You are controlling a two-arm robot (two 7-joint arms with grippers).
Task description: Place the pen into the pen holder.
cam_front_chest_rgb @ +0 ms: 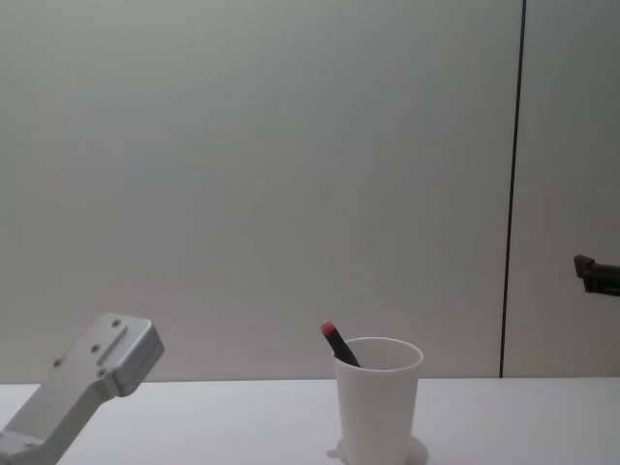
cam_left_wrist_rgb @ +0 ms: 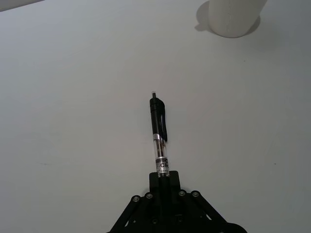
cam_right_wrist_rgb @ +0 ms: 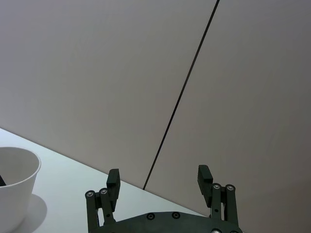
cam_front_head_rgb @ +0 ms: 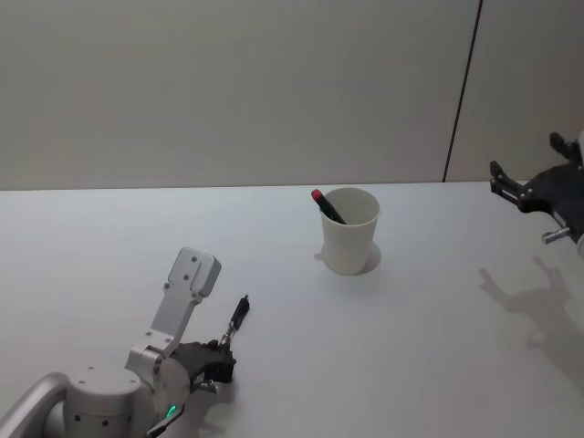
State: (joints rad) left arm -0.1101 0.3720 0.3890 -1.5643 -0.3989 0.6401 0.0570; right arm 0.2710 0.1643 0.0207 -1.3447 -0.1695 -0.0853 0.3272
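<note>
A black pen [cam_front_head_rgb: 237,318] with a clear barrel [cam_left_wrist_rgb: 159,141] sticks out forward from my left gripper [cam_front_head_rgb: 224,347], which is shut on its writing end [cam_left_wrist_rgb: 163,178] low over the table at the near left. I cannot tell whether the pen touches the tabletop. The white pen holder [cam_front_head_rgb: 349,239] stands upright mid-table, farther off and to the right [cam_left_wrist_rgb: 233,19] [cam_front_chest_rgb: 378,412]. A red-capped pen [cam_front_head_rgb: 325,204] [cam_front_chest_rgb: 338,345] leans inside it. My right gripper [cam_front_head_rgb: 509,187] hangs raised at the far right, open and holding nothing [cam_right_wrist_rgb: 159,177]; the holder's rim [cam_right_wrist_rgb: 17,170] shows beside it.
The white tabletop [cam_front_head_rgb: 438,365] is bare around the holder. A plain wall [cam_front_head_rgb: 228,91] with a dark vertical seam [cam_front_head_rgb: 462,91] runs behind the table's far edge.
</note>
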